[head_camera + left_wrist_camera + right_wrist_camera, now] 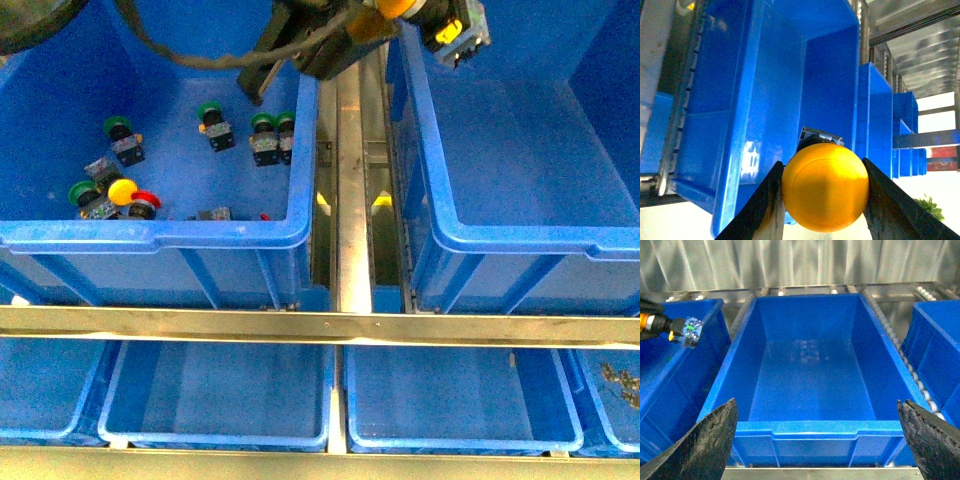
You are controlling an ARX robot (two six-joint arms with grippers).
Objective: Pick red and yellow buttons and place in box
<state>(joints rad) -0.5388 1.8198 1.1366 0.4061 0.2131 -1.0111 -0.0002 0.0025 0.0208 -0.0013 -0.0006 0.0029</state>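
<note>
My left gripper (825,200) is shut on the yellow button (825,187), whose round cap fills the gap between the two black fingers. In the front view this button (452,35) hangs at the top, over the left rim of the box (520,240), a deep blue bin with nothing in it. The right wrist view shows the same box (810,429) from its short end, with the held button (686,330) at its left. My right gripper (817,440) is open and holds nothing. Another yellow button (121,191) and a red button (145,204) lie in the left bin (150,238).
Several green-capped switches (262,124) lie scattered in the left bin. A metal rail (352,200) runs between the two bins, and a steel bar (320,325) crosses in front. Shallower blue trays (215,400) sit below. Another blue bin (940,350) stands beside the box.
</note>
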